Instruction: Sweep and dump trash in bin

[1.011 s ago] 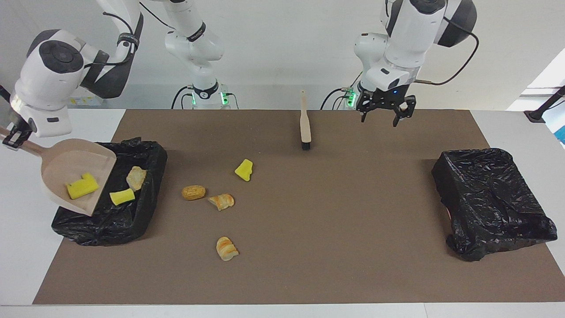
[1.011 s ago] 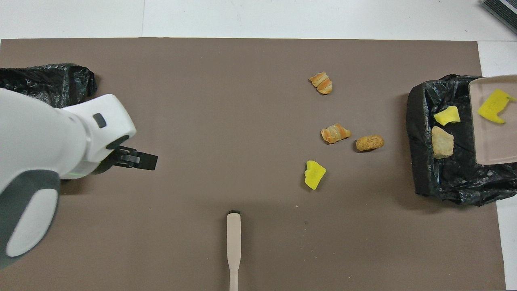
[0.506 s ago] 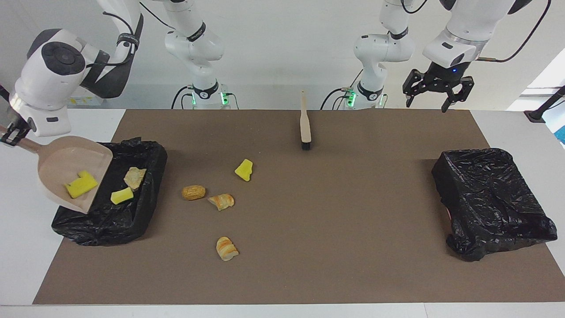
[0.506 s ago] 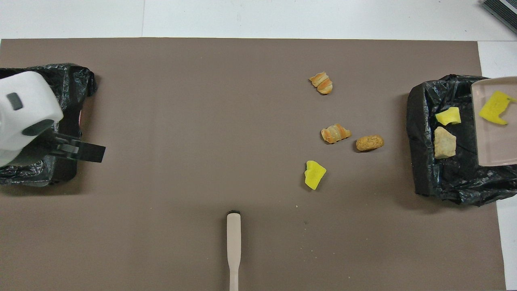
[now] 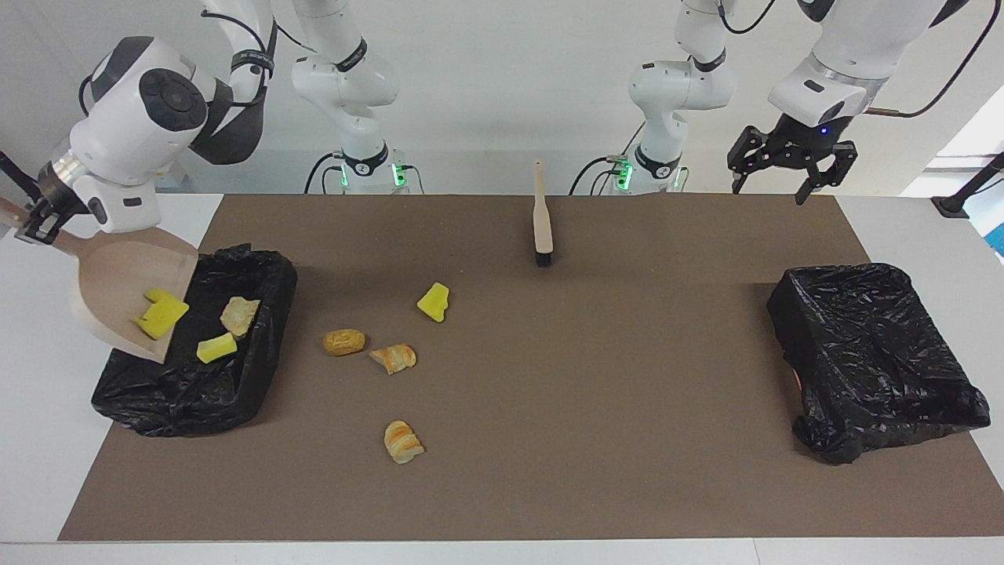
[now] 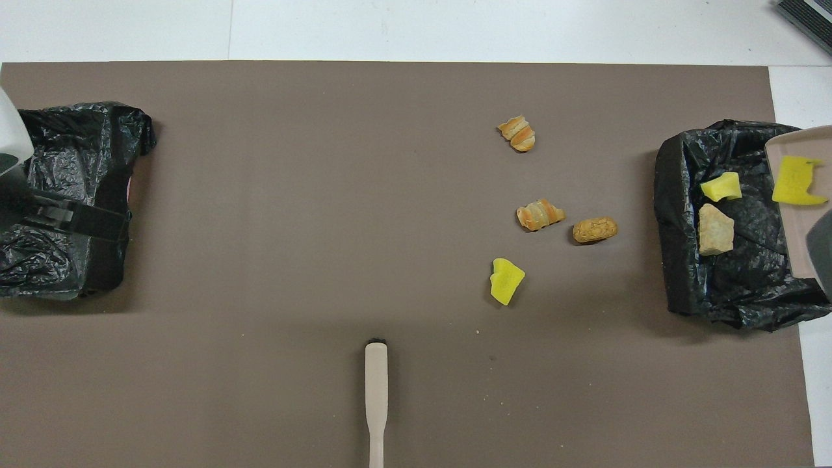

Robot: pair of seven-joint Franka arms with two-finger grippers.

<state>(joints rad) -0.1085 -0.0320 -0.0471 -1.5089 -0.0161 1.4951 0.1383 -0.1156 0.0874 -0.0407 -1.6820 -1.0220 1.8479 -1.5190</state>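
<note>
At the robots' edge of the mat, the brush (image 5: 542, 224) lies flat, handle toward the robots, nobody touching it. The left gripper (image 5: 781, 161) hangs well apart from it, up in the air over the left arm's end of the table, jaws spread wide and empty; that arm waits. Under it, farther out, a lined bin (image 5: 871, 357) sits closed over with black plastic.

The right gripper (image 5: 35, 224) is clamped on the handle of the dustpan (image 5: 118, 290), held tilted mouth-down over the second bin (image 5: 196, 384) at the right arm's end. Dump step is in hand. A yellow sponge chunk (image 5: 161, 314) sits just inside the pan's lip, not out yet. In the bin below the pan: another yellow chunk (image 5: 216, 348) and a tan bread piece (image 5: 239, 315).

Out on the mat, between the two grippers but nearer the pan: a yellow chunk (image 5: 434, 302), a golden-brown piece (image 5: 343, 341), a striped piece (image 5: 393, 358), and farthest from the robots another striped piece (image 5: 403, 441).

My read: next, tilt the pan steeper or shake it to clear the last chunk, then bring it down beside the four strays while the left picks up the brush.
</note>
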